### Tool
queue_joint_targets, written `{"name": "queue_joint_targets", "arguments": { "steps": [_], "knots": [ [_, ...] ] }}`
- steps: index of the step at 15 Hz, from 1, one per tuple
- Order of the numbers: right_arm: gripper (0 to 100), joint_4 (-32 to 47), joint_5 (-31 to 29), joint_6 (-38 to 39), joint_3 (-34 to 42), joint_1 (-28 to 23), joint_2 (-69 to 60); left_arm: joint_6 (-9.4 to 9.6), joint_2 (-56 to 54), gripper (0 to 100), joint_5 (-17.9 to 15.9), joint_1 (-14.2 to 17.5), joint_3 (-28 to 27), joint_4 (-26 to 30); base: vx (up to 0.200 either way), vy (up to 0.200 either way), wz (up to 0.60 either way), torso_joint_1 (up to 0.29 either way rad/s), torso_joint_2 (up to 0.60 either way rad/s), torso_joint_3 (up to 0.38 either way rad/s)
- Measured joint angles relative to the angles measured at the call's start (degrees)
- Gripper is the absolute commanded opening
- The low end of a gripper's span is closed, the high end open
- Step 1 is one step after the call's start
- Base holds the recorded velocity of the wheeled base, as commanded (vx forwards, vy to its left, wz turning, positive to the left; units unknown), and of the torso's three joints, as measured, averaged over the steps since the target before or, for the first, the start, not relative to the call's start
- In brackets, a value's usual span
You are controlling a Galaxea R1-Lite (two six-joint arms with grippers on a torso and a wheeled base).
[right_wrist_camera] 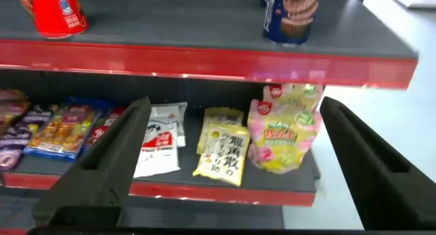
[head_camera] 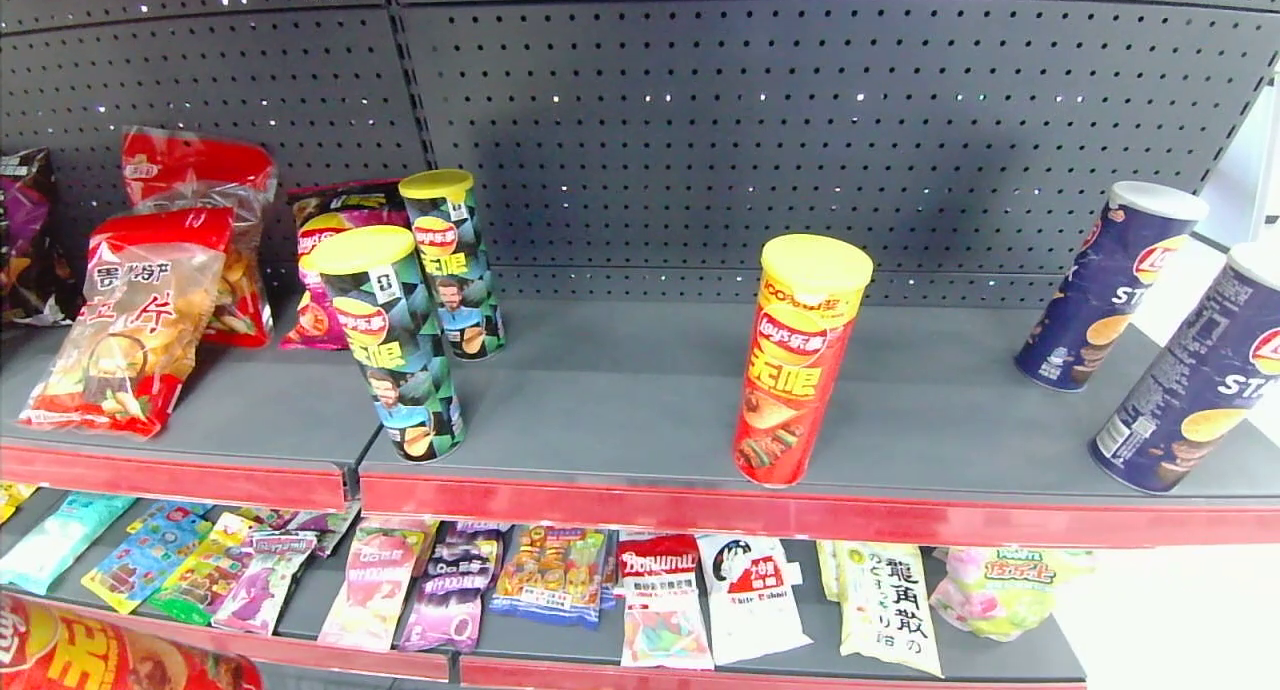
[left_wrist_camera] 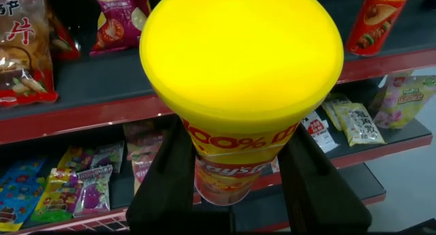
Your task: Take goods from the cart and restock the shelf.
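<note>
My left gripper [left_wrist_camera: 238, 191] is shut on a red chips can with a yellow lid [left_wrist_camera: 242, 65], its black fingers [left_wrist_camera: 167, 184] pressing both sides below the lid. This can [head_camera: 90, 655] lies low at the left in the head view, in front of the lower shelf. The grey upper shelf [head_camera: 650, 400] carries one matching red can [head_camera: 797, 365] standing upright in the middle. My right gripper [right_wrist_camera: 231, 160] is open with nothing between its fingers, level with the lower shelf [right_wrist_camera: 225, 191], below the red can's base [right_wrist_camera: 54, 13].
Two green cans [head_camera: 395, 345] stand left of the middle, with snack bags [head_camera: 130, 320] beyond them. Two blue cans [head_camera: 1105, 290] stand at the shelf's right end. Bare shelf lies on both sides of the red can. Several candy packets [head_camera: 660, 595] lie on the lower shelf.
</note>
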Motion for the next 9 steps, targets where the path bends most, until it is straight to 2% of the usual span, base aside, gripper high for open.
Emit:
{"name": "queue_joint_targets", "arguments": {
  "steps": [3,7,9],
  "knots": [
    [100,-3.61,2.55,-0.44,2.26,0.02,-0.13,-0.15,-0.40,0,0.00,-0.05,-0.11,-0.05,0.000,0.000,0.00,0.000,0.00,0.000],
    [100,-4.00,2.78,0.93,3.25,0.07,-0.16,-0.15,-0.33,0,-0.11,-0.02,-0.02,-0.02,0.000,0.000,0.00,0.000,0.00,0.000],
    [100,-3.97,2.79,1.01,3.30,0.07,-0.16,-0.17,-0.11,0,-0.11,-0.05,-0.22,-0.05,0.000,0.000,-0.60,0.010,0.00,0.002]
  ]
}}
